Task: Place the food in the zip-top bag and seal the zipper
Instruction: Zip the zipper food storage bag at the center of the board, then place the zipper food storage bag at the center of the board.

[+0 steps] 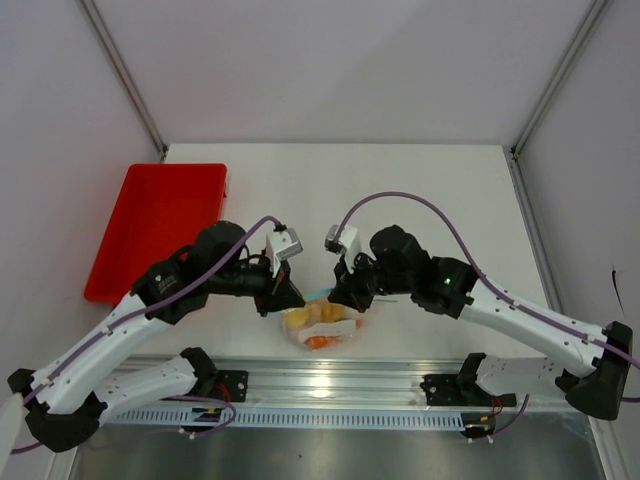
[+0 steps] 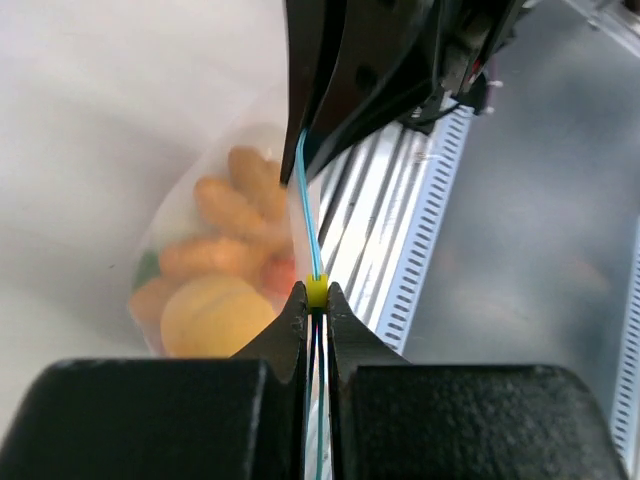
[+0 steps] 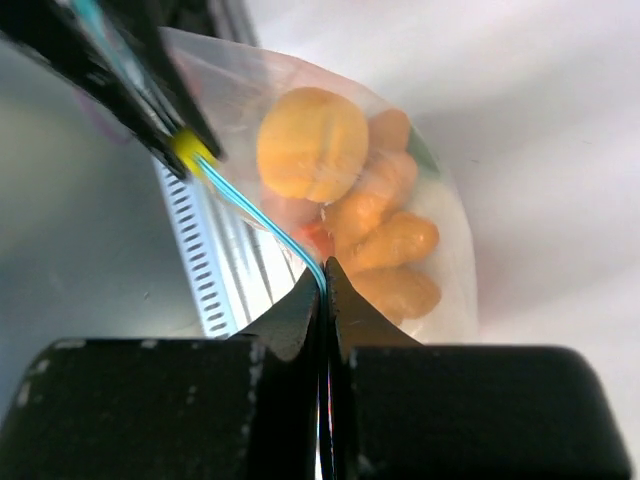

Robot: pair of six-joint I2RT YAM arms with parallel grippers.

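Right gripper [image 3: 323,272] jaws pinch the zipper [image 3: 255,213] of the zip-top bag [image 3: 452,240] holding orange food [image 3: 312,143].

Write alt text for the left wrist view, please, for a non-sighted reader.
The left gripper pinches the blue-teal zipper at its yellow tab; the right gripper clamps the same strip farther along. Orange and yellow food sits inside the zip-top bag.

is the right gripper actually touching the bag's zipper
Touching. In the right wrist view the right gripper is shut on the zipper, the blue-teal strip vanishing between its fingertips.
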